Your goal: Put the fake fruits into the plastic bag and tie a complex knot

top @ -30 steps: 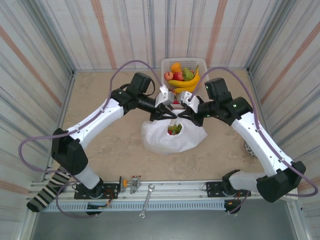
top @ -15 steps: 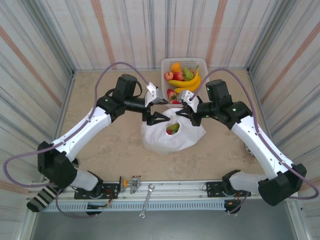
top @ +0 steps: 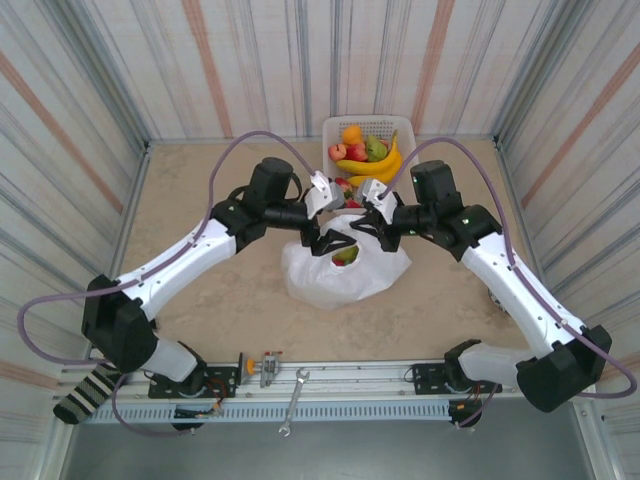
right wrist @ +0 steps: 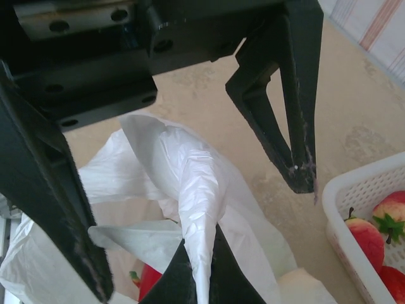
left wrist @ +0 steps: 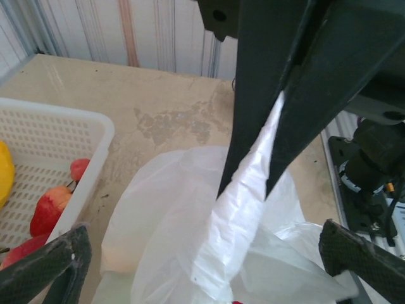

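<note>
Hold the plastic bag (top: 340, 278) where it sits at table centre, at 6 o'clock from the basket (top: 366, 119). Your right gripper (right wrist: 201, 244) is clamped on the twisted handle (left wrist: 250, 183). Your left gripper (left wrist: 204, 247) stands wide apart, straddling that strand. I'd close the left below the right's tips and keep the strand taut. The bag is thin, white and crinkled, with red and green fruit (top: 347, 258) showing at its mouth.

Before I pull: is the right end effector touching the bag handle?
Touching. The right wrist view shows the right end effector shut on the twisted bag handle, pinching it.
</note>
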Available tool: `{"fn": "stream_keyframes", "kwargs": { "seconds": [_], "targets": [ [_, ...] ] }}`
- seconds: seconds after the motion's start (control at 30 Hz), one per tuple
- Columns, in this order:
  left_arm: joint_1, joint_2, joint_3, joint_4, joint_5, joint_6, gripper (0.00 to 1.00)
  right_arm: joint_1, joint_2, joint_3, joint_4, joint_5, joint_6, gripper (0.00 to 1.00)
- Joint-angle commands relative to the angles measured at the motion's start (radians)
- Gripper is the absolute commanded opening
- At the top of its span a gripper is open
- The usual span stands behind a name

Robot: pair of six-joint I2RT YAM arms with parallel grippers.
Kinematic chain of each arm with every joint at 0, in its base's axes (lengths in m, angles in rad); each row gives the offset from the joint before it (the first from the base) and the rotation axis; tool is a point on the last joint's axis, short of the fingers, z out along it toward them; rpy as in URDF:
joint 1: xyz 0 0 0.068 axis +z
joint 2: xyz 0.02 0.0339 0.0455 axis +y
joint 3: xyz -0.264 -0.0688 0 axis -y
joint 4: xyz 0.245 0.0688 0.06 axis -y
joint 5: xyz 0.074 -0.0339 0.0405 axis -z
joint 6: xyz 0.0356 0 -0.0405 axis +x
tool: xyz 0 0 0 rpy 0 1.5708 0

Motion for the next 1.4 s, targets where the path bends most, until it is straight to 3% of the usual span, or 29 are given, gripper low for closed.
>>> {"fn": "stream_keyframes", "kwargs": {
  "seconds": [0.0, 0.53, 0.73, 0.8, 0.97, 1.1, 1.3, 1.37],
  "targets": [
    [-0.005, 0.010, -0.001, 0.016, -0.070, 0.007, 0.90, 0.008, -0.036, -0.011, 0.029, -0.016, 0.035, 0.00],
    [0.027, 0.007, -0.033, -0.019, -0.008, 0.031, 0.40, -0.005, -0.053, -0.025, 0.042, -0.024, 0.057, 0.00],
    [0.031, 0.012, -0.027, -0.045, -0.025, 0.049, 0.16, -0.010, -0.057, -0.025, 0.039, -0.045, 0.058, 0.00],
    [0.032, 0.008, -0.030, -0.049, -0.025, 0.056, 0.09, -0.016, -0.059, -0.020, 0.018, -0.048, 0.048, 0.07],
    [0.032, 0.001, -0.027, -0.051, -0.009, 0.068, 0.04, -0.021, -0.044, 0.021, -0.100, -0.002, -0.017, 0.33],
    [0.031, 0.002, -0.022, -0.050, 0.002, 0.071, 0.03, -0.012, -0.017, 0.036, -0.117, 0.021, -0.037, 0.48],
    [0.031, 0.002, -0.017, -0.052, 0.016, 0.070, 0.03, 0.025, 0.021, 0.039, -0.049, 0.036, -0.031, 0.49],
    [0.031, 0.000, -0.015, -0.054, 0.017, 0.072, 0.03, 0.034, 0.035, 0.044, -0.034, 0.047, -0.026, 0.45]
  ]
}}
